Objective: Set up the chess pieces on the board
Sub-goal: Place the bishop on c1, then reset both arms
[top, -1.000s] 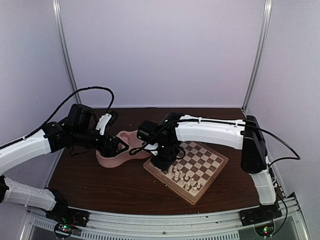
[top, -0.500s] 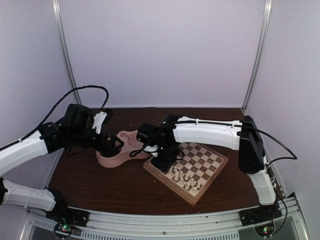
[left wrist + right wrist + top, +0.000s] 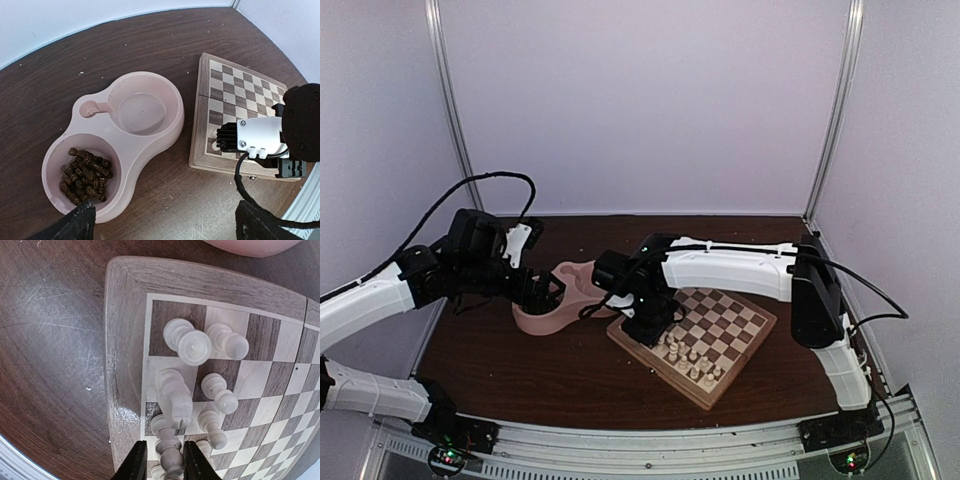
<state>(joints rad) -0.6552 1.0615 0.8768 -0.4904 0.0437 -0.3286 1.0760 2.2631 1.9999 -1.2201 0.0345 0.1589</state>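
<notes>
Dark brown wood-grain, scratched, covers the table (image 3: pixel 520 370); pale plain walls (image 3: pixel 640 100) enclose it on three sides. On it, right of centre and set at an angle, lies the board (image 3: pixel 745 325), with the pink double-bowl dish (image 3: pixel 150 145) near its left side. One bowl holds the dark pieces (image 3: pixel 85 175); the other is bare. Cream pieces (image 3: pixel 192 345) stand along the board's near-left edge. I judge white placement to be the step in hand: the right gripper (image 3: pixel 166 462) straddles one cream piece (image 3: pixel 170 452), jaws narrowly parted (gripping or letting go, I cannot tell). Left gripper (image 3: pixel 167 224) hangs wide open above the dish. Next move: raise the right arm straight up, clear of neighbouring pieces.
</notes>
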